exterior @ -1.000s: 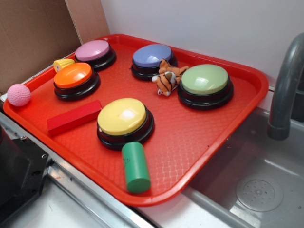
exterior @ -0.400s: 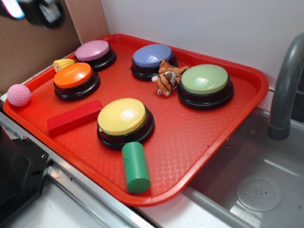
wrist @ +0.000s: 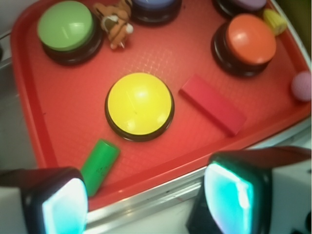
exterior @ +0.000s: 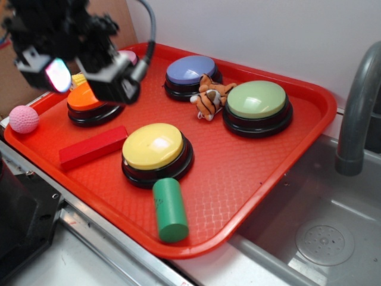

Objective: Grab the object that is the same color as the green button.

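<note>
Green cylinder block [exterior: 170,210] lies on its side near the front edge of the red tray [exterior: 280,161], just in front of the yellow button [exterior: 156,152] and close beside its black base, though whether the two touch cannot be told. It lies free, with nothing gripping it. The gripper [exterior: 83,74] hangs in the air over the tray's back-left part, above the orange button [exterior: 90,101], well apart from the cylinder; the yellow button and the red rectangular block [exterior: 93,147] lie between the two. In the wrist view its two fingers [wrist: 233,197] stand spread wide, released, with nothing between them, and the cylinder [wrist: 99,165] shows just above the left one, near the tray's rim. The pale-green button [exterior: 257,107] sits at the tray's back right, far from the cylinder, with a small toy tiger [exterior: 209,97] just beside it and a blue button [exterior: 190,74] behind the tiger. A pink button [exterior: 128,56] is partly hidden behind the gripper. A yellow corn-like piece [wrist: 275,21] lies by the orange button near the tray's edge, and a pink ball [exterior: 24,119] rests at the tray's left rim. To the right of the tray stand a grey faucet [exterior: 357,107] and a sink [exterior: 321,238].
</note>
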`<state>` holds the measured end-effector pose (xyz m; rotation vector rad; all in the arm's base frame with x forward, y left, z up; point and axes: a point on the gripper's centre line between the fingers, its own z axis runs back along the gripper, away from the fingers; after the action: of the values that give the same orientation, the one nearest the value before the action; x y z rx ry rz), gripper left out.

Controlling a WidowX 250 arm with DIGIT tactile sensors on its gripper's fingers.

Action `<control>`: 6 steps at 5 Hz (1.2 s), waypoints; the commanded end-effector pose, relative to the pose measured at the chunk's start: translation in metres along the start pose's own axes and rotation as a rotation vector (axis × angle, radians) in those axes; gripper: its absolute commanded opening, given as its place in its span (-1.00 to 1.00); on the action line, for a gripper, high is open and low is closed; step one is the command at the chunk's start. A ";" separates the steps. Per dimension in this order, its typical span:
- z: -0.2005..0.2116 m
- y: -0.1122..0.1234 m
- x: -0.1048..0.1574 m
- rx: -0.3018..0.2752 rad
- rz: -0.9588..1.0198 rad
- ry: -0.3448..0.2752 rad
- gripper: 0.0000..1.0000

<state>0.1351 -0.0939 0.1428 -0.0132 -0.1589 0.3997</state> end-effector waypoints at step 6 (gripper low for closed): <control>-0.117 -0.053 -0.020 -0.056 0.279 0.011 -0.06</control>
<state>0.1500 -0.1456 0.0209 -0.0475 -0.1470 0.6716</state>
